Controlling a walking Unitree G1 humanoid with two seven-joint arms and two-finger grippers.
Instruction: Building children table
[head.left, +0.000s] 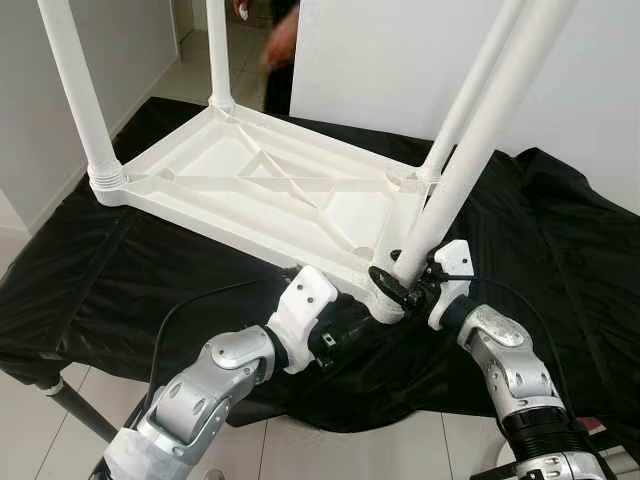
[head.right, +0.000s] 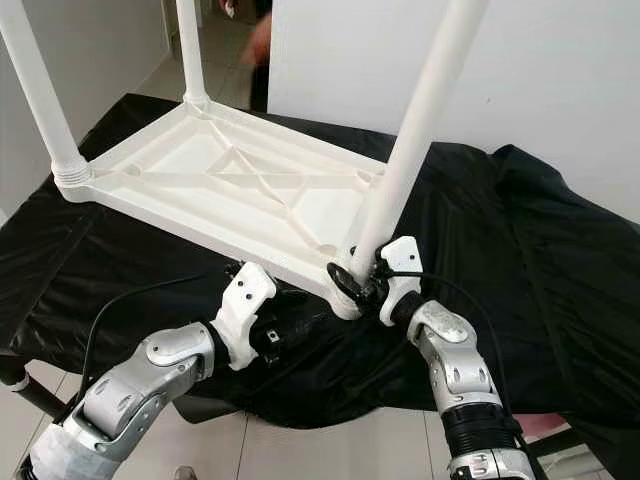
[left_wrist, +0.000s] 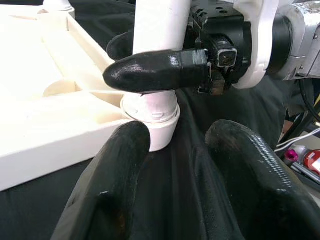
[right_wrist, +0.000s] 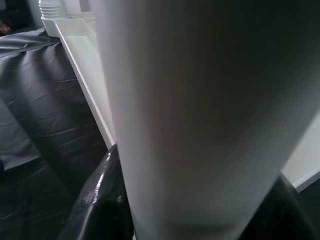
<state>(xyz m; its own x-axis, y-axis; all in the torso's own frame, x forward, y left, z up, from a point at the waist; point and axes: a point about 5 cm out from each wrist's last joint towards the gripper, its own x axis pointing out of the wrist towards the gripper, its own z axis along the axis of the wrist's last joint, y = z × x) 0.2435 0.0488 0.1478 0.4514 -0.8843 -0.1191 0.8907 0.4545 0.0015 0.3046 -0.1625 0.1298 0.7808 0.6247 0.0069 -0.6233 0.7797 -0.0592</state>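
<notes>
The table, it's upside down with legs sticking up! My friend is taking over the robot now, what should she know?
Right gripper: shut on the near-right leg, just above its corner socket.
Left gripper: open, low beside that same socket, holding nothing.
The white tabletop lies upside down on the black cloth.
Done: the other three legs stand upright in their corners.
Left: the fourth leg stands upright too, but it probably still needs tightening.
A person stands behind the table.
</notes>
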